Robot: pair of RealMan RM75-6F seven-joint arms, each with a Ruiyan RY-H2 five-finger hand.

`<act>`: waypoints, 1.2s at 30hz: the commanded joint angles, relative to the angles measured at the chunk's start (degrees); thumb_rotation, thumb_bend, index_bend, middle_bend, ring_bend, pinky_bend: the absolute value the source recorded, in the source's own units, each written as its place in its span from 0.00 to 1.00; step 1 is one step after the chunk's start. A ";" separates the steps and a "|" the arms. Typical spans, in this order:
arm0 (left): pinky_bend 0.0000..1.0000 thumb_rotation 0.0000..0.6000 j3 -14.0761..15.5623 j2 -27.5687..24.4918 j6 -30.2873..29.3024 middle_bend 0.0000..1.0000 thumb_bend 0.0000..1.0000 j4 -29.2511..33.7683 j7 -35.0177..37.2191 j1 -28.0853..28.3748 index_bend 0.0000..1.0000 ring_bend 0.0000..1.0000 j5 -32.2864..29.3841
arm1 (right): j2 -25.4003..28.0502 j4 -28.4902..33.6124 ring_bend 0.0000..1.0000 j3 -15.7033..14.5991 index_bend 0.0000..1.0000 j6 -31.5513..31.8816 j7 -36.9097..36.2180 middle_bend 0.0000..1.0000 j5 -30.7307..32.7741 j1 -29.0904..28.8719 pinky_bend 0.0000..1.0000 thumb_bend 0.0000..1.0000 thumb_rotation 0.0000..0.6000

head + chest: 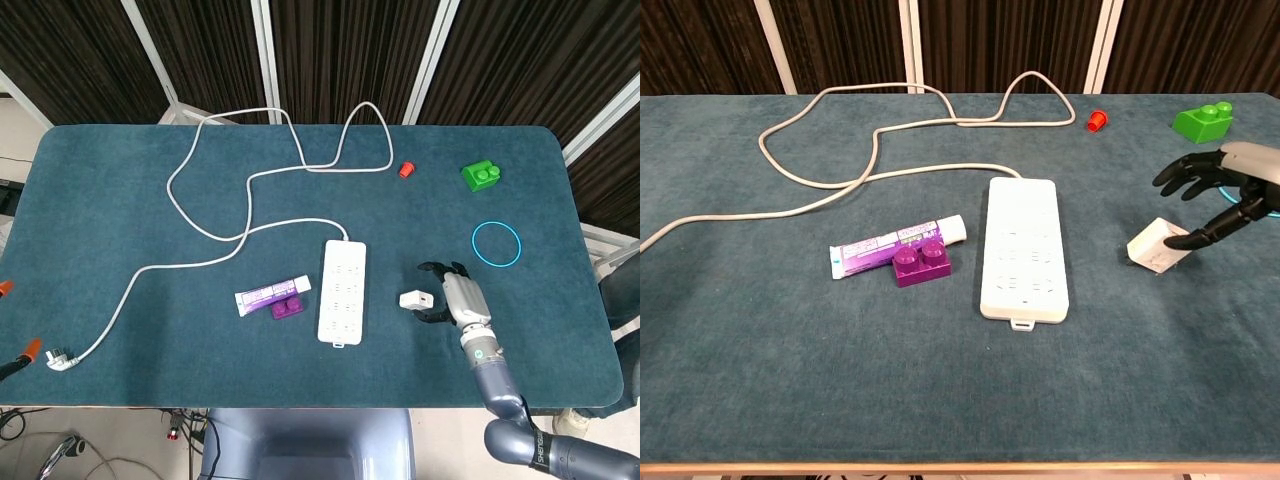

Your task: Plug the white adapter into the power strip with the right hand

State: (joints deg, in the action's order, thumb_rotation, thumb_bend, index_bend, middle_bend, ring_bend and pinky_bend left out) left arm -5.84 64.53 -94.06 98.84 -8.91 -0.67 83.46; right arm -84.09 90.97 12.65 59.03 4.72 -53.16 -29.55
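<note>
Left of centre in the head view: tube [272, 294] and purple brick [286, 309] lie touching each other on the table [120, 220], just left of the strip [342, 291]. Cord [250, 180] loops across the upper left and runs off to a plug [58, 358] at the lower-left edge. None of this is in the way.

Centre: strip lies flat, long axis running top to bottom of the frame, sockets up, none occupied.

Right of centre: adapter [415, 299] lies on the table between strip and right hand [455, 297], near the strip but not touching it. In the chest view it sits tilted, one corner raised; prongs not visible, so their facing cannot be told.

Right hand is spread, holding nothing; fingers [1192, 237] arch above and below the adapter, and one fingertip looks to be at or just off its right corner. Contact is not certain. Left hand just in view at the left edge of the head view.

Step in hand, as judged: grasp the adapter. Notes for doing it well:
- Close thumb and fingers on opposite flat faces, not on a corner, or the light block will likely skid on the cloth.
- Leave the prong face clear of the fingers.
- Lift before turning, then bring the prongs square over a socket.
- Press straight down; the strip is loose and may slide.

Far right: green brick [481, 176], ring [498, 243], red cap [406, 169] lie well apart from the work.
</note>
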 commanded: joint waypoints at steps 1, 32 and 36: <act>0.08 1.00 0.10 0.00 0.05 0.01 0.17 0.04 -0.05 0.03 0.18 0.00 0.16 | -0.42 -0.44 0.25 -0.41 0.26 0.23 -0.36 0.25 -0.32 0.41 0.09 0.26 1.00; 0.08 1.00 0.28 0.00 -0.07 0.01 0.17 0.15 -0.32 0.00 0.19 0.00 0.54 | -5.00 -6.22 0.29 -0.66 0.40 -0.31 -1.77 0.39 -1.91 1.34 0.11 0.41 1.00; 0.08 1.00 0.27 0.01 0.08 0.01 0.17 0.13 -0.40 0.06 0.19 0.00 0.41 | -5.35 -6.68 0.29 -0.61 0.43 -0.71 -1.58 0.39 -1.54 1.27 0.11 0.42 1.00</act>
State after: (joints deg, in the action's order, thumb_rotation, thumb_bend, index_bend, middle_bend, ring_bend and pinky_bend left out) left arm -5.57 64.54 -93.98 98.98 -9.32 -0.62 83.86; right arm -89.40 84.34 12.03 58.37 3.10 -54.74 -28.26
